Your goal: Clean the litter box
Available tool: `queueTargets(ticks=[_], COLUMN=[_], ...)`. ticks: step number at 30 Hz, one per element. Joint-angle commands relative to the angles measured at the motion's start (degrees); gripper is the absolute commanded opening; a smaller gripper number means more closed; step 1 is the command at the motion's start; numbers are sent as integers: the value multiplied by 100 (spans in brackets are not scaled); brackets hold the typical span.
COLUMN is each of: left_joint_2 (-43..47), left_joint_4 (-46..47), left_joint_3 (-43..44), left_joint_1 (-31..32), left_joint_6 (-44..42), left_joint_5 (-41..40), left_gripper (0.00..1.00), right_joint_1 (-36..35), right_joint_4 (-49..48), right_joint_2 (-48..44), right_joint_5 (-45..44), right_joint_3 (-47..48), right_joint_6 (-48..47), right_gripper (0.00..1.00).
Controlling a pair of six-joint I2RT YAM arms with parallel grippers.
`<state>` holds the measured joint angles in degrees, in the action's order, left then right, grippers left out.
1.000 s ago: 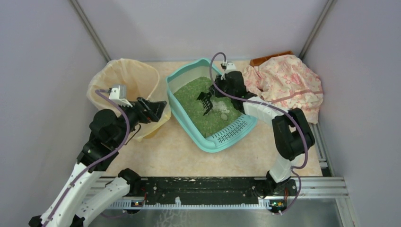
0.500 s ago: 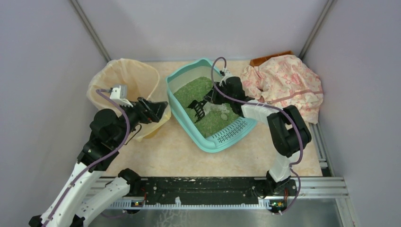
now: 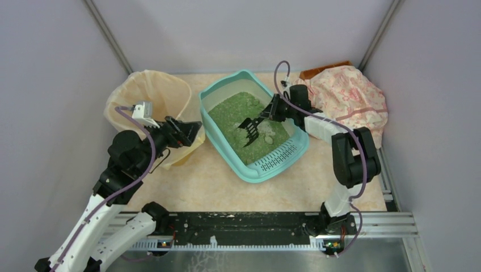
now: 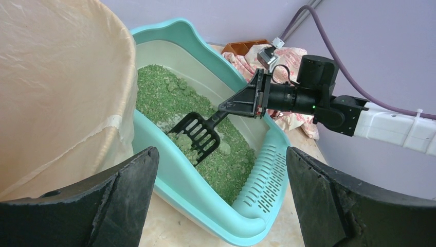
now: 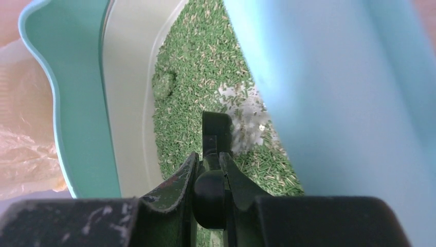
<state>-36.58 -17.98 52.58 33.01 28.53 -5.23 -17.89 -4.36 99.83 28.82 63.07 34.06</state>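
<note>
The right gripper (image 3: 273,111) is clamping the handle of a black slotted scoop (image 3: 248,126), its blade lying on green litter (image 3: 231,112) inside the teal litter box (image 3: 276,157), which is sitting mid-table between a bag-lined bin (image 3: 153,85) and a floral cloth (image 3: 346,93), while the left gripper (image 3: 190,133) is hovering wide open beside the bin.

One overhead, two wrist-close — sharing litter box (image 3: 279,154)

The litter box (image 3: 211,131), scoop (image 3: 248,126) inside, sits between a bin (image 3: 122,93) at left and cloth (image 3: 346,93) at right.
</note>
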Motion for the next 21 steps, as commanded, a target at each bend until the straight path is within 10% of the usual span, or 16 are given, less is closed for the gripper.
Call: queueTargets(ticks=[1, 21], left_joint_2=[32, -91], left_joint_4=[195, 283], left_joint_3=[52, -12], left_joint_1=[14, 11], left_joint_6=[11, 57], left_joint_5=[92, 192], left_gripper=[98, 98], right_joint_1=[250, 788], right_joint_4=[-93, -688], right_joint_2=[-607, -1130], right_joint_5=[177, 165], right_joint_3=[274, -219], right_joint_6=[-44, 255], right_gripper=[0, 0])
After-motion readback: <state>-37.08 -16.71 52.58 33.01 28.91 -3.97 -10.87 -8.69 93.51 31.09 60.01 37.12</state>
